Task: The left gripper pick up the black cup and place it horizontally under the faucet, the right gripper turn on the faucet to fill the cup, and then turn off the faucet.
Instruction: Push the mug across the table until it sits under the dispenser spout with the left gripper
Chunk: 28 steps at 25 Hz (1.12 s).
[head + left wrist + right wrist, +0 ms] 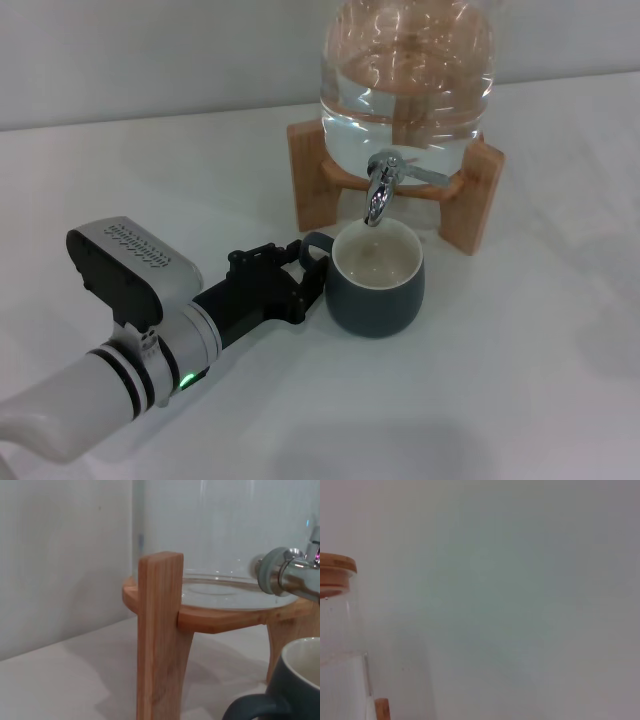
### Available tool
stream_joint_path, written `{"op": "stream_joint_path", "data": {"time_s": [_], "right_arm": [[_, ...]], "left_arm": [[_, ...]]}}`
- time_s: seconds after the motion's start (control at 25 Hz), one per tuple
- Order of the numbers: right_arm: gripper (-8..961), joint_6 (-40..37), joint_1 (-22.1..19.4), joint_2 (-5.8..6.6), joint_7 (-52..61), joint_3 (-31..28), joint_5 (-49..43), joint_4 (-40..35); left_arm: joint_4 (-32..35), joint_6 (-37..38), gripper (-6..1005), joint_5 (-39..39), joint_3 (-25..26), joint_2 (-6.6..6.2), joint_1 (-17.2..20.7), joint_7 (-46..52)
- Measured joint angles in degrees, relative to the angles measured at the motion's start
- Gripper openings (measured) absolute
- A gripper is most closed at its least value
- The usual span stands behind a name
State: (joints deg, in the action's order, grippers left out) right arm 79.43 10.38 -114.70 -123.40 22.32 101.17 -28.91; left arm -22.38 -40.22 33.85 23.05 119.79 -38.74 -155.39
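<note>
Left gripper (303,270) low over the table, arm reaching forward, jaws either side of a handle.

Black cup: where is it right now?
In the head view, the black cup stands upright on the table, directly under the faucet, with the left gripper at its handle.

charcoal black cup (378,291), chrome faucet (380,192)

head overhead, wrists low, sharing jar (408,70)
</note>
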Motion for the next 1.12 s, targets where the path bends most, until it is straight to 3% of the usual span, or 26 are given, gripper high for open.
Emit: {"op": "stream_joint_path", "data": {"time_s": [1.12], "right_arm": [[854,-0.54,0.68,0.12,0.0,0.0,-0.07,0.0]], "left_arm": [[0.41,0.96,391,0.01,2.97,-0.08,-0.46,0.11]]}}
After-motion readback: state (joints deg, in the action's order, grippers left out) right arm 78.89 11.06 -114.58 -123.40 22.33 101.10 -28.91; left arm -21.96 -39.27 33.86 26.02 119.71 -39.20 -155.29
